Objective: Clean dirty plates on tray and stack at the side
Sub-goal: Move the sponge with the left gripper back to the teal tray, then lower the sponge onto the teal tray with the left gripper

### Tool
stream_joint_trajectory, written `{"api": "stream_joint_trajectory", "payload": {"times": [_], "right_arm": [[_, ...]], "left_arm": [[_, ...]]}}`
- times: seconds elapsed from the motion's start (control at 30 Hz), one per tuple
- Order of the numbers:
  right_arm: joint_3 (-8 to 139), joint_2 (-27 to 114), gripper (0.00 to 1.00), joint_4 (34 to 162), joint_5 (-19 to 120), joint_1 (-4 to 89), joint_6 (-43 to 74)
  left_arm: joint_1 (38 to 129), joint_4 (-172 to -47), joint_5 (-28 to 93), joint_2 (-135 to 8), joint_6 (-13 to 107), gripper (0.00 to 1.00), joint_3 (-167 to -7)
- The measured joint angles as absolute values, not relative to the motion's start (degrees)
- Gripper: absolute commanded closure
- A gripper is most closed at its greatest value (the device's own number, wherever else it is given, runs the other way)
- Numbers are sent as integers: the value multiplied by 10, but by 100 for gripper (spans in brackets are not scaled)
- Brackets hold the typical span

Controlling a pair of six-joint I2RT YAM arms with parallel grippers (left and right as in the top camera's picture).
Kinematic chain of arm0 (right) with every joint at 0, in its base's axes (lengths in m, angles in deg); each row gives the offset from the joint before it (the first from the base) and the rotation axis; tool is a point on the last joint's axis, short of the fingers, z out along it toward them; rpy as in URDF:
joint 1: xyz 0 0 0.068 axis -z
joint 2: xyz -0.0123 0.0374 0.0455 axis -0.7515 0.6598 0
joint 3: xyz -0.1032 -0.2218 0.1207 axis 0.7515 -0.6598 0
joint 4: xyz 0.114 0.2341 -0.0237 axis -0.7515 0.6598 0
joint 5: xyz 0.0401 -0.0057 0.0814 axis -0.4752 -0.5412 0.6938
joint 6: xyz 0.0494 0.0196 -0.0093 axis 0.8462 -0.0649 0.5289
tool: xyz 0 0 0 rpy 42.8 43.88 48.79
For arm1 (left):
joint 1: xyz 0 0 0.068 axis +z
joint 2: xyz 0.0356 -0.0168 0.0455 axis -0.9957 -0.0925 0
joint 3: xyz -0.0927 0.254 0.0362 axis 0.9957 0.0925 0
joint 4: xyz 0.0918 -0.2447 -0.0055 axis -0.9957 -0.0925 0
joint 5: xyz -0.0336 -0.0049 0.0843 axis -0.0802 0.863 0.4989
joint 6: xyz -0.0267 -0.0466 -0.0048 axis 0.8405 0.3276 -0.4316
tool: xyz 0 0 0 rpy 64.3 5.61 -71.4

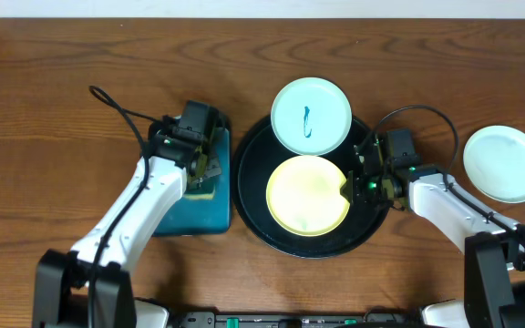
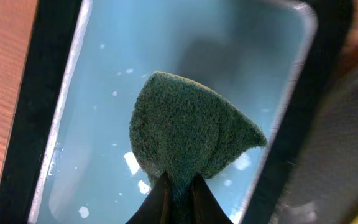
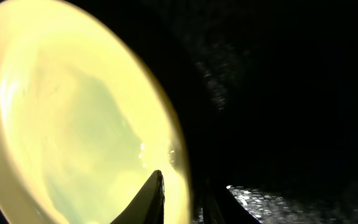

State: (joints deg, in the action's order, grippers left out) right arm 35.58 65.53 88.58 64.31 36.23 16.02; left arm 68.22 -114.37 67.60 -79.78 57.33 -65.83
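The round black tray point(image 1: 247, 187) holds a pale yellow plate point(image 1: 303, 196) with no mark showing. A mint-white plate with a blue scribble point(image 1: 311, 115) lies over the tray's far rim. A second mint-white plate point(image 1: 505, 163), with no mark showing, sits on the table at the right. My right gripper point(image 1: 355, 185) is closing on the yellow plate's right rim; in the right wrist view point(image 3: 185, 196) one finger is on the plate point(image 3: 61, 124) and one under its edge. My left gripper point(image 2: 179, 190) is shut on a green sponge point(image 2: 185, 130) above the teal tray.
The teal rectangular tray with a black rim point(image 1: 210, 217) stands just left of the black tray; it also shows in the left wrist view point(image 2: 98, 93), wet with white flecks. The table is brown wood point(image 1: 53, 109). The black tray's floor point(image 3: 278, 93) fills the right side of the right wrist view.
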Motion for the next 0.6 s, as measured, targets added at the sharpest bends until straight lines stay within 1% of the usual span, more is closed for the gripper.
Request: {"api": "stream_joint_trajectory", "payload": {"times": [0.03, 0.07, 0.1, 0.6], "right_arm": [[356, 655, 91, 886, 643, 359, 160], [356, 655, 97, 886, 642, 356, 162], [356, 655, 99, 887, 639, 355, 163], [354, 655, 99, 888, 633, 354, 174]], "left_arm": [[688, -1144, 676, -810, 573, 92, -656], [691, -1144, 676, -818, 573, 92, -655], [692, -1144, 676, -824, 573, 92, -655], [693, -1109, 661, -926, 542, 92, -655]]}}
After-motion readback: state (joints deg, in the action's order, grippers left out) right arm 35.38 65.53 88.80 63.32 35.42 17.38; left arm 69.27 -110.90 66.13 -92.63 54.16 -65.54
